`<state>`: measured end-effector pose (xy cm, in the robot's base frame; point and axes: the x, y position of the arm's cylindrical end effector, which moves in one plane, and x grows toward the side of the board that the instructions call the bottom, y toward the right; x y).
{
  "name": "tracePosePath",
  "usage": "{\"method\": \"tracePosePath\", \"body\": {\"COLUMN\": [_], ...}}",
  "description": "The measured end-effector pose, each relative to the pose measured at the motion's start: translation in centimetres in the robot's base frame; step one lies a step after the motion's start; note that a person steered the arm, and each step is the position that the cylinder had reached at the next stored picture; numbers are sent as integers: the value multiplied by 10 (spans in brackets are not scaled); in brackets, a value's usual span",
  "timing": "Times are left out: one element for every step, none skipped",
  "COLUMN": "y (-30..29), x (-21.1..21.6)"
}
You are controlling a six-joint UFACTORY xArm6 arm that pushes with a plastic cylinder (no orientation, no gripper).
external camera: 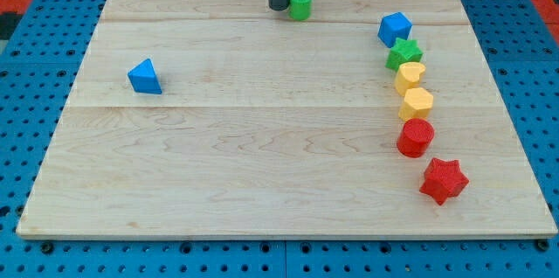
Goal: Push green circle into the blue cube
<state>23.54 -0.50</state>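
The green circle is a short green cylinder near the board's top edge, a little right of centre. My tip stands right against its left side, touching or nearly touching it. The blue cube lies to the right of the green circle and a bit lower, near the board's upper right. The wood between the green circle and the blue cube is bare.
Below the blue cube runs a curved line of blocks: a green star, a yellow heart-like block, a yellow hexagon, a red cylinder and a red star. A blue triangle sits at the left.
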Motion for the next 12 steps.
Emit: {"method": "tracePosePath", "body": {"y": [32, 84, 98, 103, 117, 139, 140, 142, 150, 153, 162, 182], "x": [-2, -3, -13, -27, -18, -7, -13, -35, -36, -35, -32, -25]}}
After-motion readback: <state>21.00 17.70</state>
